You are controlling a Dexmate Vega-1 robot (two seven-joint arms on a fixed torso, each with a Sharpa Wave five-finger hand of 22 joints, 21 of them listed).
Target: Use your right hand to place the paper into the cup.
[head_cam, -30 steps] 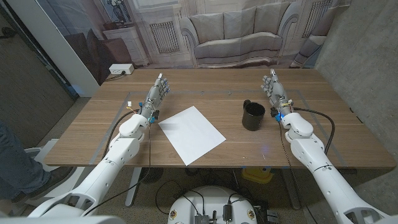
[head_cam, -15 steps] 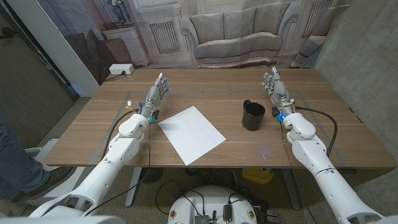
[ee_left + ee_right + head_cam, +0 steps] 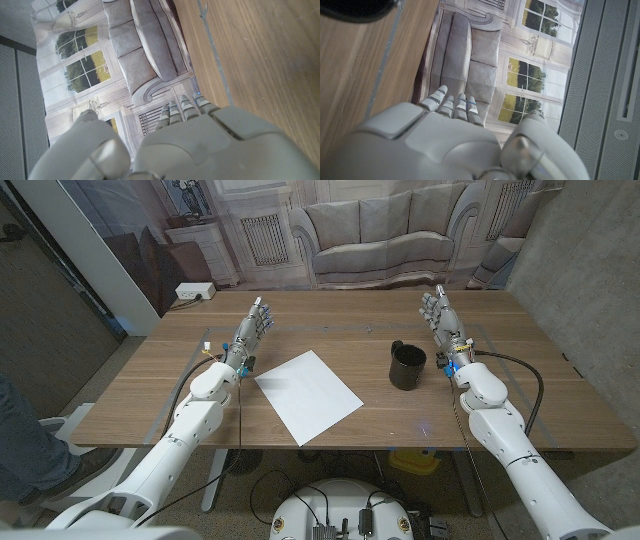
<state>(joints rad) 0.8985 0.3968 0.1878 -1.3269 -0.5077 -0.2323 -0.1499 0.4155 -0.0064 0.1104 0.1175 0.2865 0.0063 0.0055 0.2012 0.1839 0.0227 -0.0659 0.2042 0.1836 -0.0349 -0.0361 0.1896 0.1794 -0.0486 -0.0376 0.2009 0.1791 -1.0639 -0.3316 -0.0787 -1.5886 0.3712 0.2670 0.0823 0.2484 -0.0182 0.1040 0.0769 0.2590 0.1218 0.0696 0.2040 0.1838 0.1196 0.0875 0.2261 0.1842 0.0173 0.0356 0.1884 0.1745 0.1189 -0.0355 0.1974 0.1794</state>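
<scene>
Paper [image 3: 307, 395] flat, right hand [image 3: 440, 319] empty, fingers extended

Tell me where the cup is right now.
In the head view, the black cup stands right of centre on the table, between the paper and the right hand.

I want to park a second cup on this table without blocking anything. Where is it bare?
Bare wood runs along the far edge behind the paper and cup, between the left hand and right hand. The near right corner beside the right forearm is free too. The strip between paper and cup is tight.
</scene>
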